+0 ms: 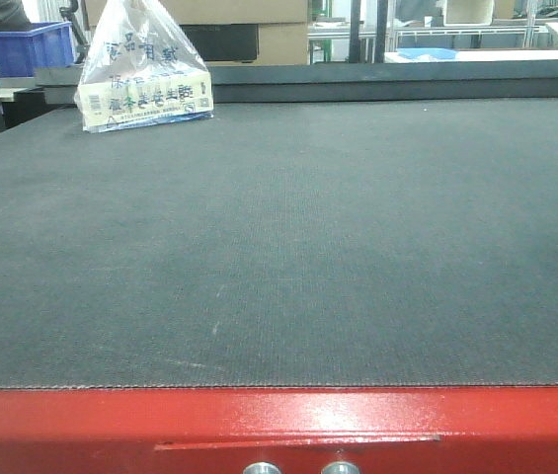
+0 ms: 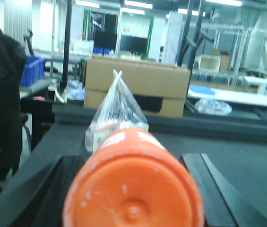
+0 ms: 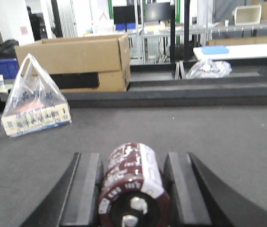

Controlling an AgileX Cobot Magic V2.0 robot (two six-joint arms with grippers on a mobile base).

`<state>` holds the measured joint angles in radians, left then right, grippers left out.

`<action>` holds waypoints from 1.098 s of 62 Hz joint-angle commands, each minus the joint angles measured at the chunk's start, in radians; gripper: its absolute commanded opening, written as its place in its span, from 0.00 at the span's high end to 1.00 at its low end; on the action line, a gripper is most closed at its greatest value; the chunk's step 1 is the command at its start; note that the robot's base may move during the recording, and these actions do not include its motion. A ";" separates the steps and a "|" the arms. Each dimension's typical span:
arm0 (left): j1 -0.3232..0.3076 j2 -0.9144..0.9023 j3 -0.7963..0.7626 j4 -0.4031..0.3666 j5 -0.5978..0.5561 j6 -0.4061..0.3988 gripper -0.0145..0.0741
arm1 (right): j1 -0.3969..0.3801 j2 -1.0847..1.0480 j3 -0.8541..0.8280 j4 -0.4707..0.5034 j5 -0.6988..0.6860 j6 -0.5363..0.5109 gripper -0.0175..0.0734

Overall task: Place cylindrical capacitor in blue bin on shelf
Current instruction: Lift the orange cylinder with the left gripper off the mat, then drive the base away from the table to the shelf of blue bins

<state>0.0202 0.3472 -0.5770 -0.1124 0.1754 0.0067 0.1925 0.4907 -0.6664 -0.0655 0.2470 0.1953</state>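
My right gripper (image 3: 132,156) is shut on the cylindrical capacitor (image 3: 133,175). The capacitor is a squat cylinder with a dark maroon sleeve, white lettering and a black end with screw terminals. It lies lengthwise between the black fingers, just above the dark mat (image 3: 218,137). My left gripper (image 2: 131,158) is shut on an orange container (image 2: 133,189) with white marks, whose round end fills the lower view. The shelf with the steel rail is out of view. Neither gripper shows in the front view.
A tied plastic bag holding a box (image 1: 140,74) stands at the mat's far left; it also shows in the wrist views (image 2: 116,118) (image 3: 34,101). Behind it are a cardboard box (image 3: 76,61) and a blue crate (image 1: 32,44). The table's red edge (image 1: 279,415) is nearest.
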 commanded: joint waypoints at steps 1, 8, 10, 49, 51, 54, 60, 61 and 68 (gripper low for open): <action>-0.004 -0.028 -0.003 -0.007 -0.061 0.001 0.96 | 0.001 -0.023 0.000 -0.015 -0.017 -0.005 0.99; -0.004 -0.040 -0.003 -0.007 -0.021 0.001 0.96 | 0.001 -0.035 0.000 -0.010 -0.017 -0.005 0.99; -0.004 -0.040 -0.003 -0.007 -0.012 0.001 0.96 | 0.001 -0.035 0.000 -0.007 -0.019 -0.005 0.99; -0.004 -0.040 -0.003 -0.007 0.000 0.001 0.96 | 0.001 -0.035 0.000 -0.007 -0.024 -0.005 0.99; -0.004 -0.040 -0.003 -0.007 0.000 0.001 0.96 | 0.001 -0.035 0.000 -0.007 -0.024 -0.005 0.99; -0.004 -0.040 -0.003 -0.007 0.000 0.001 0.96 | 0.001 -0.035 0.000 -0.007 -0.024 -0.005 0.99; -0.004 -0.040 -0.003 -0.007 0.000 0.001 0.96 | 0.001 -0.035 0.000 -0.007 -0.024 -0.005 0.99; -0.004 -0.040 -0.003 -0.007 0.000 0.001 0.96 | 0.001 -0.035 0.000 -0.007 -0.024 -0.005 0.99; -0.004 -0.040 -0.003 -0.007 0.000 0.001 0.96 | 0.001 -0.035 0.000 -0.007 -0.024 -0.005 0.99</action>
<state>0.0202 0.3122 -0.5770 -0.1124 0.1965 0.0067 0.1925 0.4606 -0.6664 -0.0655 0.2485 0.1953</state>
